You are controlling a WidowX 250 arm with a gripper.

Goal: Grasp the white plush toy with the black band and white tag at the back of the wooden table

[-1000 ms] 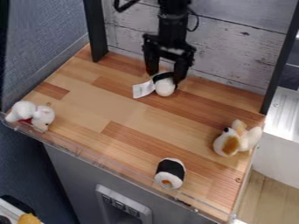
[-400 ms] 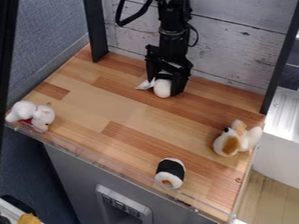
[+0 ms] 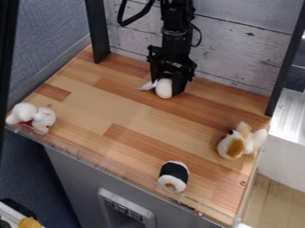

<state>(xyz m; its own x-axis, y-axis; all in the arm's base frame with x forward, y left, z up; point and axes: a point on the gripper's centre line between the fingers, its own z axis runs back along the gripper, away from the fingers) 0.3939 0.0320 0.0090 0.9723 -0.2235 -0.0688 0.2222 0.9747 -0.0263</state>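
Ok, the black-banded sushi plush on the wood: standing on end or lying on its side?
Lying on its side: the sushi plush has its orange-centred end facing toward the camera side, not up.

high view, slanting down over wooden tabletop (image 3: 89, 107)

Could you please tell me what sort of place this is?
Probably a robot test station, perhaps in a lab: a black robot arm hangs over a wooden work surface, where soft toys such as a plush sushi roll lie, with a plank-look wall behind.
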